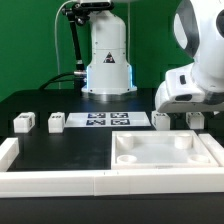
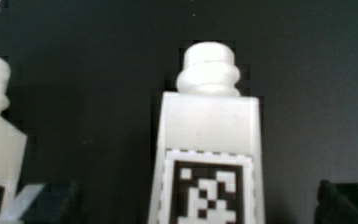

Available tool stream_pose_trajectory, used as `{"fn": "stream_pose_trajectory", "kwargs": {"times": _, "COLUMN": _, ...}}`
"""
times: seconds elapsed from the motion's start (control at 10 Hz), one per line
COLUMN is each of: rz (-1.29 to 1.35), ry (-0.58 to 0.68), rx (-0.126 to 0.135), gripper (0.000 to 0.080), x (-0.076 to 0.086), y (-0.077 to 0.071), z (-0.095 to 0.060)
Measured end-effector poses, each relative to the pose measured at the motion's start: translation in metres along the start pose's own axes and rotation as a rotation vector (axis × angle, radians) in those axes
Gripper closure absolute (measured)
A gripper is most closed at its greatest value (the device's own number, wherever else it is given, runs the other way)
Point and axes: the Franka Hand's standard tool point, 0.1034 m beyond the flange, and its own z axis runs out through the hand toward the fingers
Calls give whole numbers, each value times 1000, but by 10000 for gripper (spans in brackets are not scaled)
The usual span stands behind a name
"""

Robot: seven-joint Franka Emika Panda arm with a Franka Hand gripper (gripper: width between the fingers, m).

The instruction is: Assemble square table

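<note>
gripper (image 2: 194, 196) spread wide, clamping nothing, flat-lying tagged leg (image 2: 208, 140) centred before it on black desk (image 2: 87, 70), square slab (image 1: 130, 160) near.

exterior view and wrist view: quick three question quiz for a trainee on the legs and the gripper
1. True or false: the gripper is shut on the leg below it.
2. How many legs lie to the exterior view's left of the marker board? A one, B two, C three.
3. Fill in: in the wrist view, the leg between the fingertips lies ____, knob end at the top.

Key
1. False: the jaws are open, one on each side of the leg.
2. B
3. flat
</note>
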Motion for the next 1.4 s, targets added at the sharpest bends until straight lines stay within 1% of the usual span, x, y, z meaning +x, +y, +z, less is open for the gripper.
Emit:
{"fn": "stream_pose_trajectory", "kwargs": {"times": 0.1, "rz": 8, "ry": -11, "rx": -2, "gripper": 151, "x": 0, "y": 1, "z": 4}}
{"fn": "stream_pose_trajectory", "kwargs": {"times": 0.2, "rz": 14, "ry": -16, "rx": -3, "gripper": 151, "x": -1, "y": 1, "z": 5}}
{"fn": "stream_pose_trajectory", "kwargs": {"times": 0.3, "rz": 15, "ry": -16, "rx": -2, "gripper": 257, "x": -1, "y": 2, "z": 5}}
{"fn": "stream_pose_trajectory", "kwargs": {"times": 0.4, "rz": 16, "ry": -14, "rx": -1, "gripper": 257, "x": 0, "y": 2, "z": 4}}
{"fn": "stream_pose_trajectory", "kwargs": {"times": 0.5, "rz": 16, "ry": -14, "rx": 0, "gripper": 441, "x": 0, "y": 2, "z": 4}}
{"fn": "stream_pose_trajectory", "kwargs": {"times": 0.6, "rz": 16, "ry": -14, "rx": 0, "gripper": 515, "x": 0, "y": 2, "z": 4}}
{"fn": "stream_pose_trajectory", "kwargs": {"times": 1.0, "rz": 16, "ry": -13, "rx": 0, "gripper": 515, "x": 0, "y": 2, "z": 4}}
{"fn": "stream_pose_trajectory", "kwargs": {"times": 1.1, "rz": 4, "ry": -12, "rx": -8, "gripper": 515, "x": 0, "y": 3, "z": 3}}
{"fn": "stream_pose_trajectory", "kwargs": {"times": 1.2, "rz": -27, "ry": 0, "rx": -31, "gripper": 515, "x": -2, "y": 6, "z": -12}}
{"fn": "stream_pose_trajectory", "kwargs": {"times": 1.3, "rz": -26, "ry": 26, "rx": -20, "gripper": 515, "x": -6, "y": 10, "z": -34}}
{"fn": "stream_pose_trajectory", "kwargs": {"times": 1.4, "rz": -17, "ry": 46, "rx": -8, "gripper": 515, "x": -10, "y": 15, "z": -49}}
